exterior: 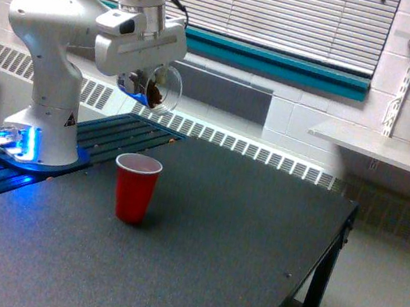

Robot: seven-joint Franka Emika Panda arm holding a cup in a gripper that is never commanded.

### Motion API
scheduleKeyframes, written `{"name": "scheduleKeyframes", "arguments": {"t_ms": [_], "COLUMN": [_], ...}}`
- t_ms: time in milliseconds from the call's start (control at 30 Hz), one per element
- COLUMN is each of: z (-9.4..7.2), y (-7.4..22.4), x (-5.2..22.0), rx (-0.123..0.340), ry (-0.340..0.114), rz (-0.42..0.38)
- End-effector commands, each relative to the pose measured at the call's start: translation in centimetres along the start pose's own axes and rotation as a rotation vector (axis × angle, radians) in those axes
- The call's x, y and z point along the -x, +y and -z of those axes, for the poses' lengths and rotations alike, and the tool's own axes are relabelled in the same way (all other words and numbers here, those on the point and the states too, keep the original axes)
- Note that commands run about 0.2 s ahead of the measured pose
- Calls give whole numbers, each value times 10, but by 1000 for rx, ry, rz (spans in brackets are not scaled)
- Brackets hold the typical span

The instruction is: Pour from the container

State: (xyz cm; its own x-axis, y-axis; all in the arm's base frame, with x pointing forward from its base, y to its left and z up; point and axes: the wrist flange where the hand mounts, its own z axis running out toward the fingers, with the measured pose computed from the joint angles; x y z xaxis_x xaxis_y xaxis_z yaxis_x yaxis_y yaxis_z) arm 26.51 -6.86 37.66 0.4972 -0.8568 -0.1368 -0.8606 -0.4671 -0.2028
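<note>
Container (pixel 162 89): clear, tilted, round-rimmed, brown bits inside.

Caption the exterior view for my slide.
White arm's end effector holds tilted clear plastic cup above upright red plastic cup.

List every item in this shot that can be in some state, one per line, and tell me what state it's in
gripper: shut on the container, raised above the table.
container: held in the air, tipped on its side, brown bits inside.
red cup: upright on the table, open, contents not visible.
window blinds: lowered.
robot base light: glowing blue.
</note>
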Motion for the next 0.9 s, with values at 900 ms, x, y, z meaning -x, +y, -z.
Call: {"name": "scheduleKeyframes", "arguments": {"t_ms": [900], "z": [-15], "y": [11], "x": [12], "rx": [50], "ry": [-44], "rz": [13]}}
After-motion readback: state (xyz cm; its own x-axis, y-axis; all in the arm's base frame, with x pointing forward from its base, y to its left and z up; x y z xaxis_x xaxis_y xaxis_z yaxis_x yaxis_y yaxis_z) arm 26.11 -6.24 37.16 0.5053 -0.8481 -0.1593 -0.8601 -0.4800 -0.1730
